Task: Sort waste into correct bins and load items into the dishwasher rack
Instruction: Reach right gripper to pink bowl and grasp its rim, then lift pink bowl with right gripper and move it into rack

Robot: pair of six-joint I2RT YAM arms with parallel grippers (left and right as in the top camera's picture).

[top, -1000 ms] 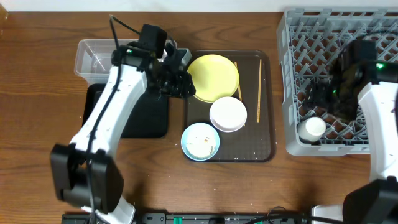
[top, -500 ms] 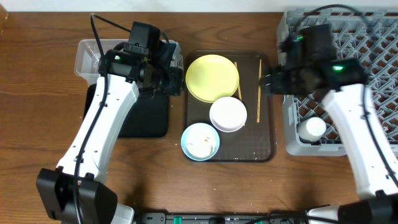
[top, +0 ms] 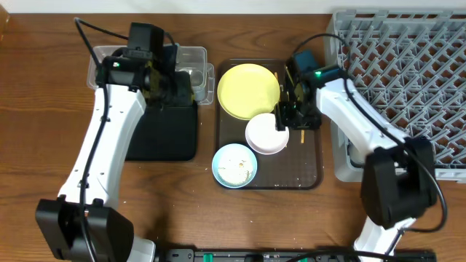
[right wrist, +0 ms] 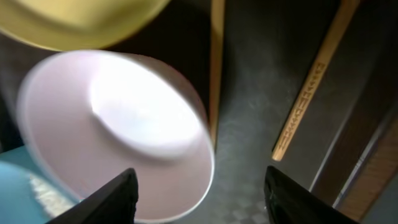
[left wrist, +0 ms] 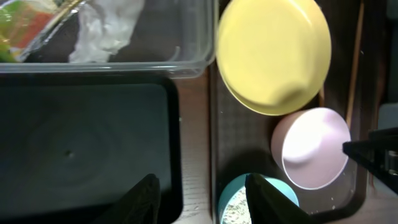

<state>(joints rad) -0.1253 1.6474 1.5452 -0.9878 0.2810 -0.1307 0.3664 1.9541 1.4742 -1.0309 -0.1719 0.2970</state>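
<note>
My right pincer (right wrist: 199, 208) has swung off the rack (top: 408, 51) and now hangs apart over the white bowl (right wrist: 118, 130), with a chopstick (right wrist: 308, 93) at two o'clock and the plate (top: 249, 90) at eleven. My left pincer (left wrist: 202, 196), also apart, has backed to the black tray's (left wrist: 74, 143) edge. The tub (left wrist: 193, 37) at twelve holds the wrapper (left wrist: 15, 25) and paper (left wrist: 106, 28).

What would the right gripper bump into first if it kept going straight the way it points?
Probably the white bowl: its rim sits between the fingers of the open right gripper. A wooden chopstick lies beside that rim, and depth is unclear, so it might touch that instead.
</note>
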